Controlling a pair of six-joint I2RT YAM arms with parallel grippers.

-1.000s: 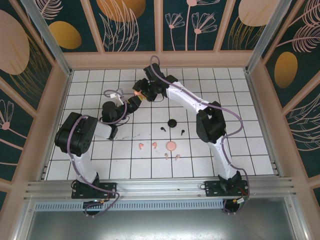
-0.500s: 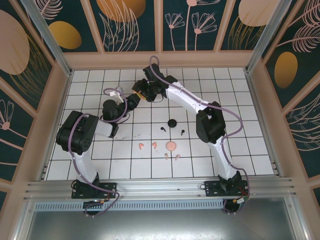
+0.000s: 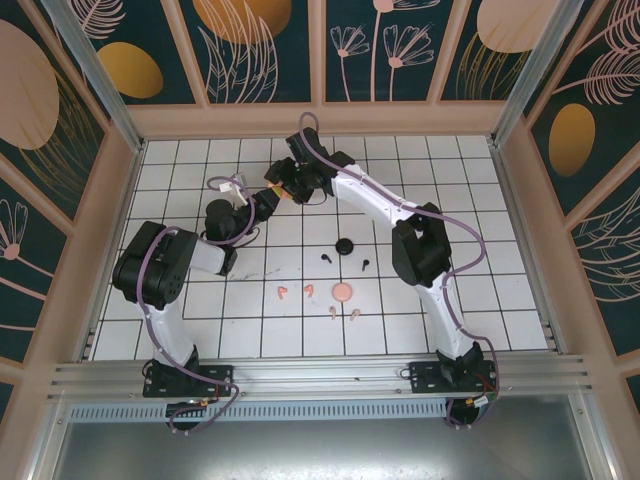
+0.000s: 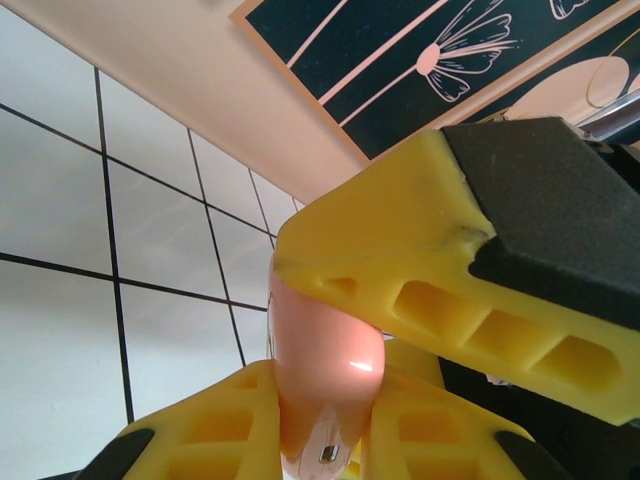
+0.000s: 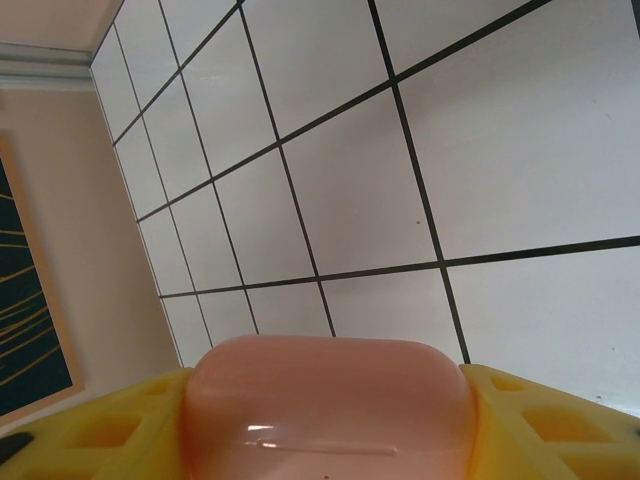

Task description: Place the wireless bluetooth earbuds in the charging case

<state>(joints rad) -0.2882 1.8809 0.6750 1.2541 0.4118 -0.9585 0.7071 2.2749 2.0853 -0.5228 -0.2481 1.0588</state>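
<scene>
A pale pink rounded charging case [image 3: 273, 190] hangs above the back tiles, between both grippers. My left gripper [image 3: 265, 200] is shut on its lower end; in the left wrist view the case [image 4: 325, 340] stands pinched between the two yellow fingers [image 4: 190, 440], with a finger of the other gripper [image 4: 430, 270] across its top. My right gripper [image 3: 283, 186] is opening across the case's width [image 5: 330, 390], a yellow pad at each side. On the tiles lie the earbuds: two black [image 3: 326, 257] [image 3: 364, 264] and several pink [image 3: 284, 292] [image 3: 333, 310].
A round black case [image 3: 345, 246] and a round pink case [image 3: 342, 292] sit among the earbuds at mid-floor. The back wall [image 3: 320, 118] rises close behind the grippers, and the side walls [image 3: 100, 230] fence the tiled floor.
My left gripper has moved up to the case and closed its jaws on it. The right gripper has kept its place with the case in it.
</scene>
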